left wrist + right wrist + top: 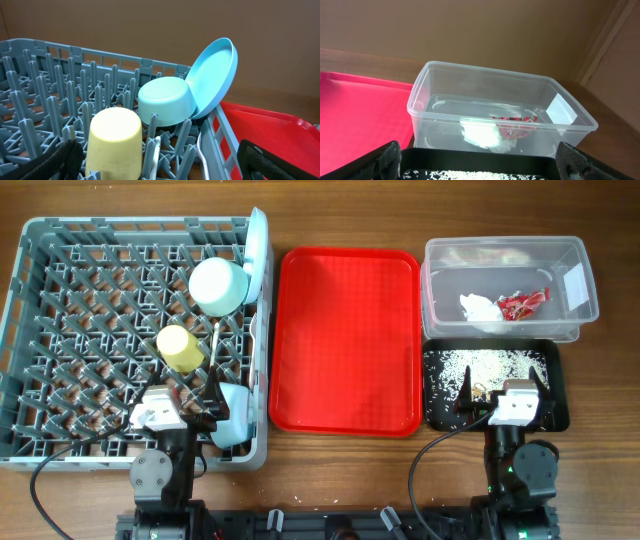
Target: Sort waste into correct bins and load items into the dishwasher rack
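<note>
While both my pincers hang wide and empty, the load sits sorted.
In the rack point(30, 330), ahead of my left pincer point(160, 150): cup point(114, 140) and bowl point(167, 100) bottom-up, plate point(215, 75) on edge at its right wall, a white utensil point(156, 150), perhaps the fork, between pegs. Under my right pincer point(480, 165), rice point(480, 365) in the black tray point(555, 370); napkin point(478, 307) and wrapper point(522, 303) in the far tub point(575, 310).

— What place is shown?
— A robot lab is suggested: a left arm point(160, 475) and a right arm point(522, 465) are mounted at the edge of a wooden table point(350, 210), a rack point(130, 225) is set on it, and a brown wall point(470, 30) is seen behind.
</note>
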